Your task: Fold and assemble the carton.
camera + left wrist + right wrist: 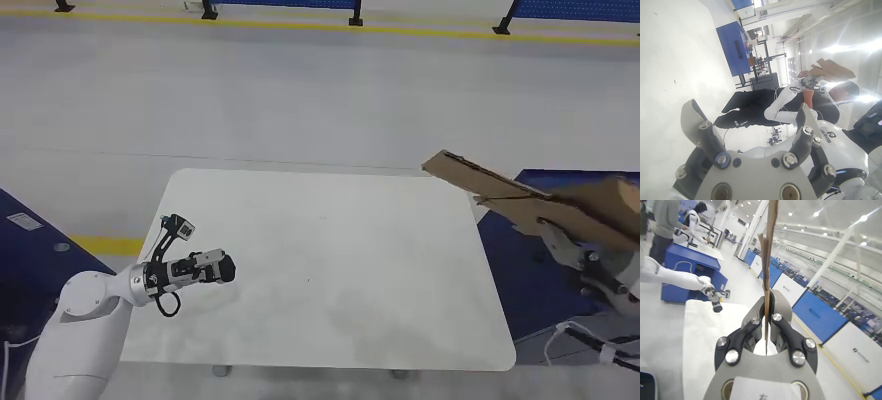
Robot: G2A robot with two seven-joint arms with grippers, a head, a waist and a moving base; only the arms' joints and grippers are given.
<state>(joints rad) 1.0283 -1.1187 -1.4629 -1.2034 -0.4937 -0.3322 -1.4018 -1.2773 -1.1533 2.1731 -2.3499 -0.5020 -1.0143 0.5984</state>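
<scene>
The carton (520,195) is a flat brown cardboard blank, held up in the air just past the white table's (330,280) right edge. My right gripper (767,306) is shut on its lower edge, and the carton (770,247) shows edge-on, rising between the fingers. In the left wrist view the carton (832,70) stands above my right gripper (812,79), with a person's hand (804,73) at its near corner; I cannot tell if it touches. My left gripper (218,268) hovers over the table's left part, open and holding nothing, fingers (694,111) wide apart.
Blue benches flank the table on the left (25,250) and the right (530,290). A person in black stands behind my right arm in the left wrist view. The tabletop (702,332) carries no objects.
</scene>
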